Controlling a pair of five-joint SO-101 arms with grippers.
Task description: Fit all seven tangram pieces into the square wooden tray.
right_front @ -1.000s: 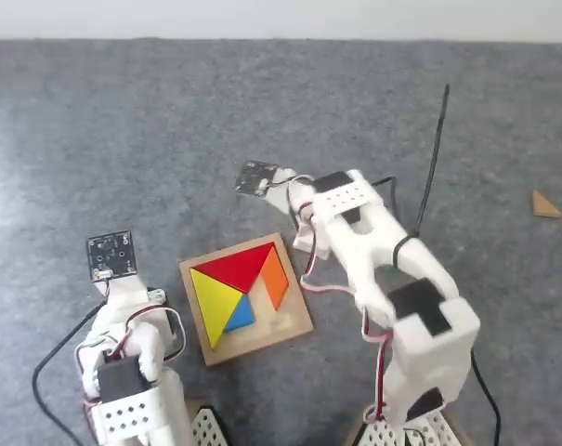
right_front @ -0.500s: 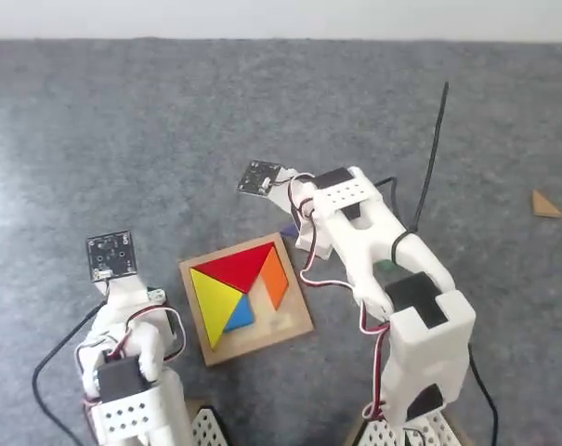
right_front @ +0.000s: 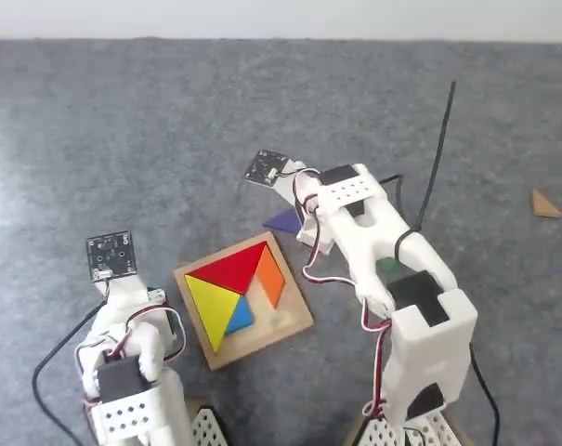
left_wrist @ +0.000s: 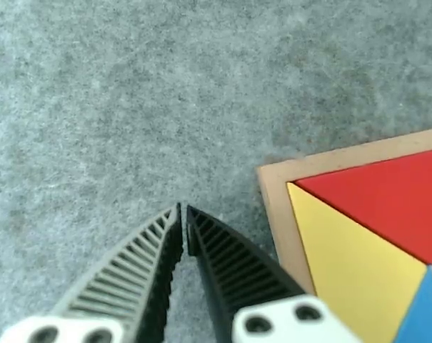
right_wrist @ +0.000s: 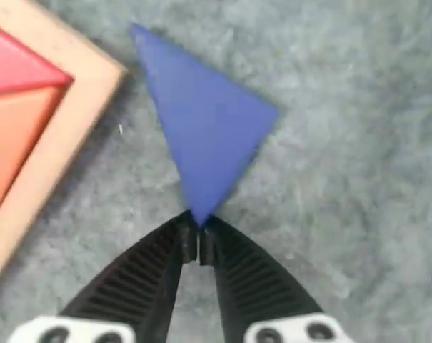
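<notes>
The right pincer [right_wrist: 198, 239], pressed together like the left pincer [left_wrist: 182, 214], meets one corner of the flat blue triangle [right_wrist: 201, 121]; pushed thus, it may pivot and jam against the square wooden tray [right_wrist: 76, 107].

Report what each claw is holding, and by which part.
The right claw is shut and holds nothing; it only touches the blue triangle at the tip of one sharp corner. The left claw is shut and holds nothing.

The grey table [right_front: 123, 121] bears the wooden tray [right_front: 282, 321], a purple triangle [right_front: 283, 221] and a tan triangle [right_front: 543, 204].
</notes>
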